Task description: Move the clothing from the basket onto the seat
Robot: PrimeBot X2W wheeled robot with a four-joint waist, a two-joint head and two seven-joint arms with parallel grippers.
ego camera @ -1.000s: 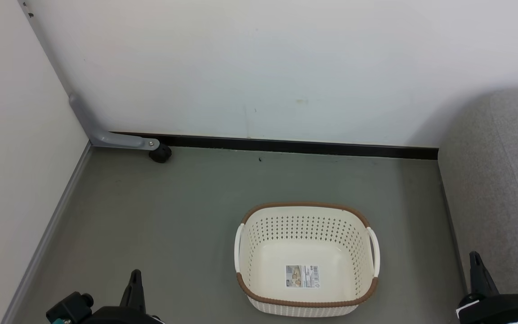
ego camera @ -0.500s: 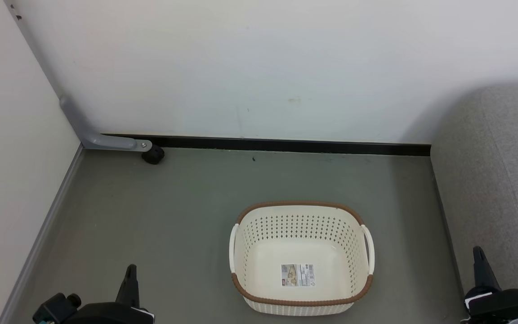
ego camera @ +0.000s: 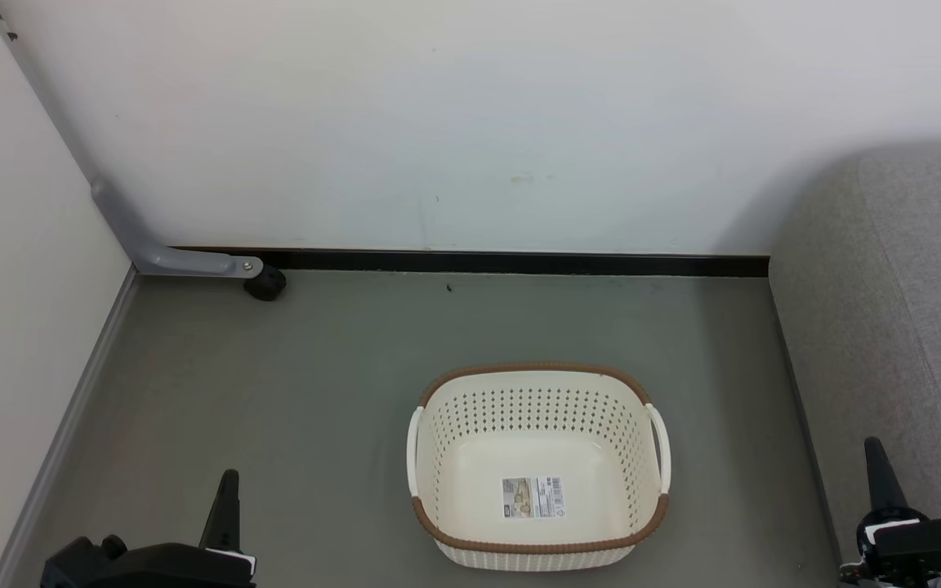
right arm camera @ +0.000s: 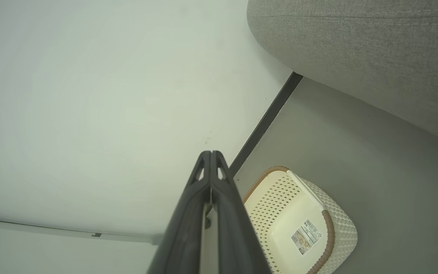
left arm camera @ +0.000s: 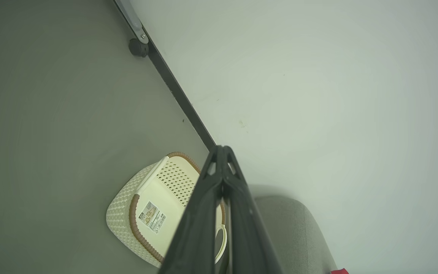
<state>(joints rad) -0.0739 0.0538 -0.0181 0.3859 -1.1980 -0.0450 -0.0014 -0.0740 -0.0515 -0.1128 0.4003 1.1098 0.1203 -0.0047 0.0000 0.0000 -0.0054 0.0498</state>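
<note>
Evidently, with the left gripper (left arm camera: pixel 222 152) and right gripper (right arm camera: pixel 210 154) both pinched closed on nothing, the basket (ego camera: pixel 536 408) is found empty between them, the seat (ego camera: pixel 887 327) lying to the right, nearer the right arm, where a red sliver (left arm camera: pixel 338 271), possibly the clothing, is glimpsed.

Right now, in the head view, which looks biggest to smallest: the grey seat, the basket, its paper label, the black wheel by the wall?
1. seat, cut off by the picture's edge.
2. basket.
3. paper label and black wheel: both small; the wheel lies farther off, so unranked.
</note>
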